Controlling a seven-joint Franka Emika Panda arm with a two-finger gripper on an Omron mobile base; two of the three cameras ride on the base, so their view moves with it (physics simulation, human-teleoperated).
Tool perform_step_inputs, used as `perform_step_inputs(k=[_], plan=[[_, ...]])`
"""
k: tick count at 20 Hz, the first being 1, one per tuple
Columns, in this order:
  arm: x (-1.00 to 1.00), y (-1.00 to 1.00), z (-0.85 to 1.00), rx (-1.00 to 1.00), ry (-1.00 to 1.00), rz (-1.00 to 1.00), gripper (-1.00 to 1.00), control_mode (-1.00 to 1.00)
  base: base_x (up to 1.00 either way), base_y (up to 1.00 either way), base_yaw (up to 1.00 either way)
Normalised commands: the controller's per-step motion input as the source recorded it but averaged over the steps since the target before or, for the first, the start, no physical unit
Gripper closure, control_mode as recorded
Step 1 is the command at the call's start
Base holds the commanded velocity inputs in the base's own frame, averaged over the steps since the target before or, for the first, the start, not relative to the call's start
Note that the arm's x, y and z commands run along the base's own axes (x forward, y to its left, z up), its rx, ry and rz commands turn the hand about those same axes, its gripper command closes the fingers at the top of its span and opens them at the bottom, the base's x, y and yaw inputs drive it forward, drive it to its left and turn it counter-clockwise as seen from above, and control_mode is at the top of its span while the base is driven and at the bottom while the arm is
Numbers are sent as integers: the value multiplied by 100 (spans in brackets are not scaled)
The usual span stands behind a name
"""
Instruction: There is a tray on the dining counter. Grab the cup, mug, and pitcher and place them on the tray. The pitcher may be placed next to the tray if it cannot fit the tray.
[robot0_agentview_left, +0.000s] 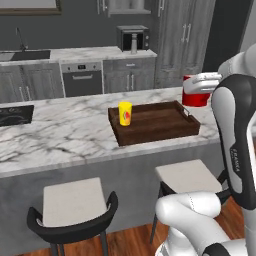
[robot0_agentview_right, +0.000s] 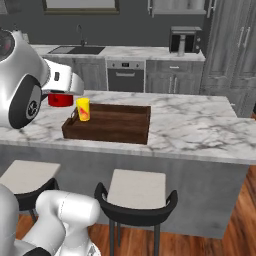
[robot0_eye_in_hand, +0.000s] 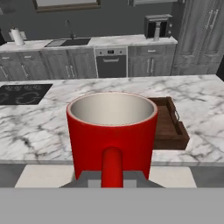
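The grey kitchen is lying behind the marble counter (robot0_agentview_left: 65, 135), where you are working. The tray (robot0_agentview_left: 155, 122) is sitting on it with the cup (robot0_agentview_left: 125, 113) standing in its left end. Your hand (robot0_agentview_left: 202, 80) is clamping the mug (robot0_eye_in_hand: 112, 131), holding it upright in the air on your side of the tray. Carry it level over the rim, then lower it well clear of the cup.

The tray (robot0_agentview_left: 155, 125) lay on the surface (robot0_agentview_left: 65, 135), with the cup (robot0_agentview_left: 125, 113) standing in its left end. The mug (robot0_agentview_left: 194, 95) hung in the air in front of the tray. Two stools (robot0_agentview_left: 75, 205) stood before the surface.
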Motion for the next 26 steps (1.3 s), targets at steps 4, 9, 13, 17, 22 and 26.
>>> perform_step_inputs(k=[4, 9, 13, 17, 22, 26], plan=[[0, 0, 0, 0, 0, 0, 100, 100, 34, -1, 0], [0, 0, 0, 0, 0, 0, 100, 100, 20, 0, 0], [16, 0, -3, 0, 0, 0, 100, -100, 5, 0, 0], [25, 0, -25, 0, 0, 0, 100, -100, 0, 0, 0], [31, 0, -41, 0, 2, 0, 100, -100, 0, 0, 0], [27, 0, -48, 0, 0, 0, 100, -100, 0, 0, 0]])
